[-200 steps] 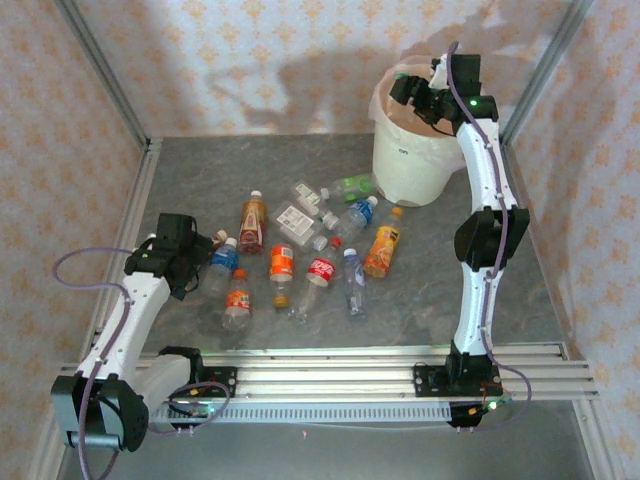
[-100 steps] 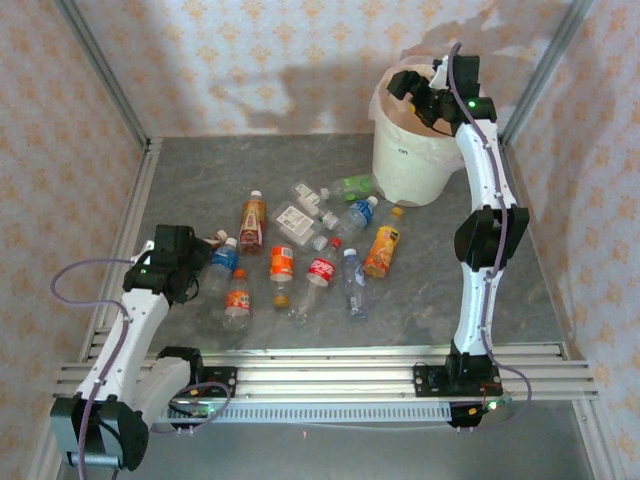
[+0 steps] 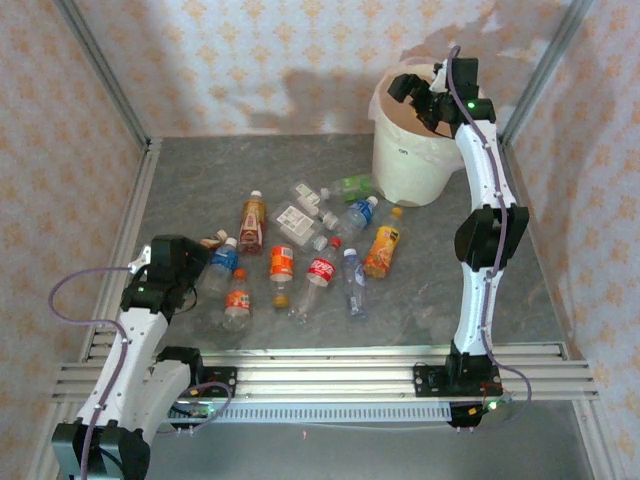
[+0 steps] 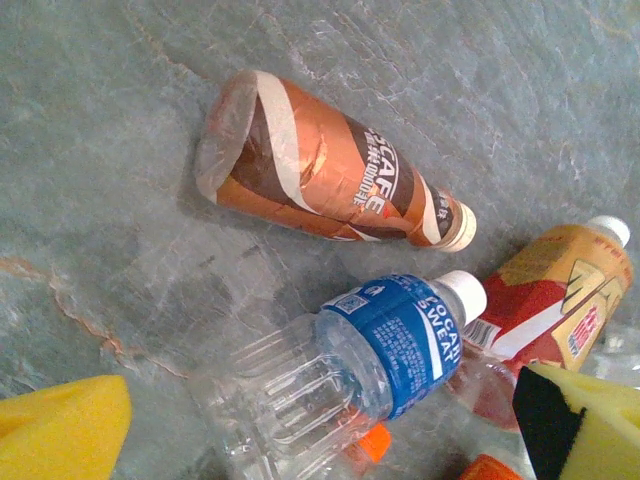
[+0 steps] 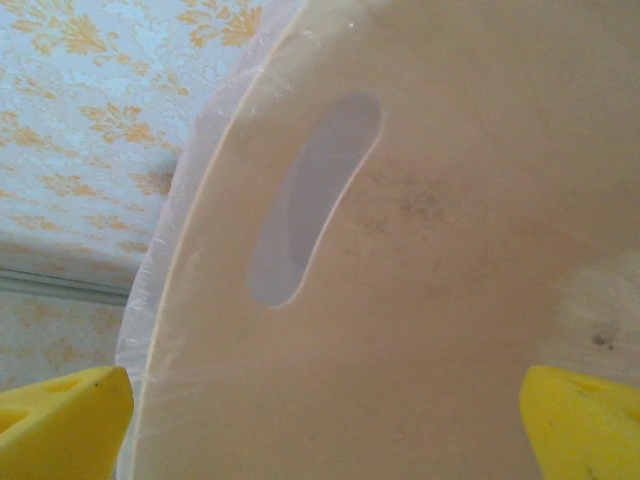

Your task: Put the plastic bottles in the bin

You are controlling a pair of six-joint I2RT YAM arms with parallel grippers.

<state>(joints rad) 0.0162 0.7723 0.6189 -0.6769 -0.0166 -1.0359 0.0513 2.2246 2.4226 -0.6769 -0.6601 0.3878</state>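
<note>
Clear bottle point(image 4: 330, 385) between the left gripper point(image 4: 318, 432) jaws: "OCARI SWEAT". Beyond them, brown bottle point(image 4: 320, 165): "CAFE", perhaps Nescafé.

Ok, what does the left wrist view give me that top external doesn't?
Left wrist adds detail: the brown coffee bottle with its lettered label and pale cap, and the left gripper wide open. Top external adds layout: the bin at far right, the right gripper above it, the other bottles scattered mid-table. Both share the blue-labelled bottle lying by the left gripper.
</note>
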